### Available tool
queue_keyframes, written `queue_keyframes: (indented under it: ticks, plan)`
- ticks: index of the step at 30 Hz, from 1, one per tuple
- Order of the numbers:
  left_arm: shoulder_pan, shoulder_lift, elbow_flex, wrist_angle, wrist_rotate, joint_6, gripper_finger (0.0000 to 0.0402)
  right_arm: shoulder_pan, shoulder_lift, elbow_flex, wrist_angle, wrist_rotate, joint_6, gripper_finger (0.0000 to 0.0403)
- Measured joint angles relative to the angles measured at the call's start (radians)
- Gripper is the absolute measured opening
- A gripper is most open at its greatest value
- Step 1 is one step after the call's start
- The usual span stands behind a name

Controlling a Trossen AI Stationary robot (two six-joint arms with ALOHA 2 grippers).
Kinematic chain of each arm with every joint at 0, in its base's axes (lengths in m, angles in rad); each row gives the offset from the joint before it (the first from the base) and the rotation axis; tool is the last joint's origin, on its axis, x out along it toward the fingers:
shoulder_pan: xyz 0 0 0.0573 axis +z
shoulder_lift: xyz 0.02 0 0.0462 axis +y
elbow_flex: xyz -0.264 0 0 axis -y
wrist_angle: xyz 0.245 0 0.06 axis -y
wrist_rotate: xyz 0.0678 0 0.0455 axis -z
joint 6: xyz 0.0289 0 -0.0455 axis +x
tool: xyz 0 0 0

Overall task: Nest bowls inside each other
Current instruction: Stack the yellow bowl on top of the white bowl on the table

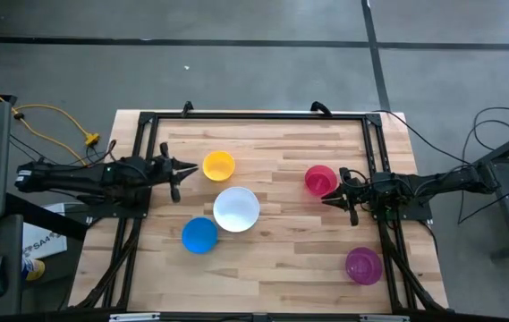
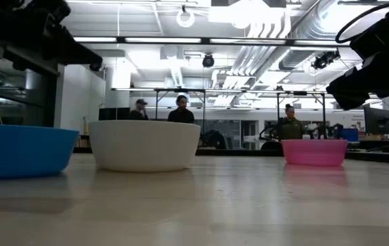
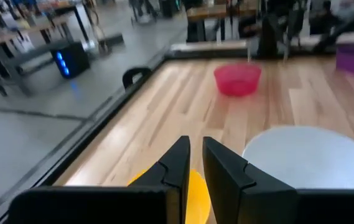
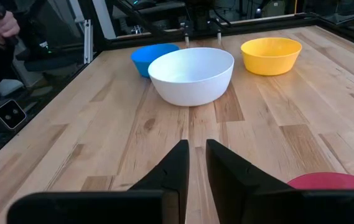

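No brand or writing can be read on any bowl. Nearest the front edge of the table [image 1: 290, 268] sits the purple bowl [image 1: 363, 265], by the right side; bare wood stretches to its left. The blue bowl [image 1: 199, 234] sits close to the white bowl [image 1: 236, 208] beyond it. The right gripper [image 1: 328, 198], fingers nearly together and holding nothing, hovers just beside the pink-red bowl [image 1: 320, 179]. The left gripper [image 1: 182, 170], a narrow slit between its fingers, is also empty and points at the yellow bowl [image 1: 218, 165], farthest back. Open wood separates the two groups.
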Motion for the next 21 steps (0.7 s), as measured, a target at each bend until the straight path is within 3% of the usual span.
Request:
queue_keyframes:
  ticks: [8,12,14,19,21]
  plan:
    - [0.006,0.364,0.316,-0.326,-0.023,-0.096,0.0045,0.000,0.000,0.000,0.000,0.000,0.000,0.0048]
    - [0.067,0.502,0.442,-0.445,0.014,-0.079,0.0045,0.000,0.000,0.000,0.000,0.000,0.000,0.0048]
    - [0.114,0.550,0.477,-0.459,0.079,-0.026,0.0045,0.000,0.000,0.000,0.000,0.000,0.000,0.0048]
    - [0.251,0.640,0.491,-0.442,0.422,0.099,0.0045,0.000,0.000,0.000,0.000,0.000,0.000,0.0048]
    - [0.300,0.676,0.491,-0.433,0.500,0.121,0.0045,0.000,0.000,0.000,0.000,0.000,0.000,0.0048]
